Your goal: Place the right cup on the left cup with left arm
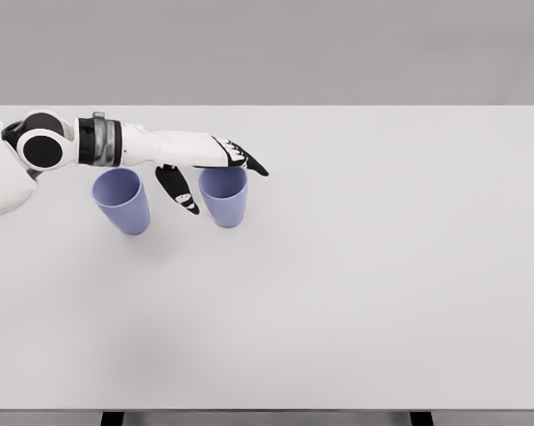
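Left hand point(215, 160) in upper left of frame, fingers spread (holding nothing), hovering over rim of right cup point(223, 199). Left cup point(122, 201) stands upright just left, apart, on white counter point(356, 284).

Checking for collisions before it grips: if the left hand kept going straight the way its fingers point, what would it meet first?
Likely the right cup, between thumb and fingers: the left hand points rightward over the right cup rim; beyond lies only bare table. Its height above the rim is unclear.
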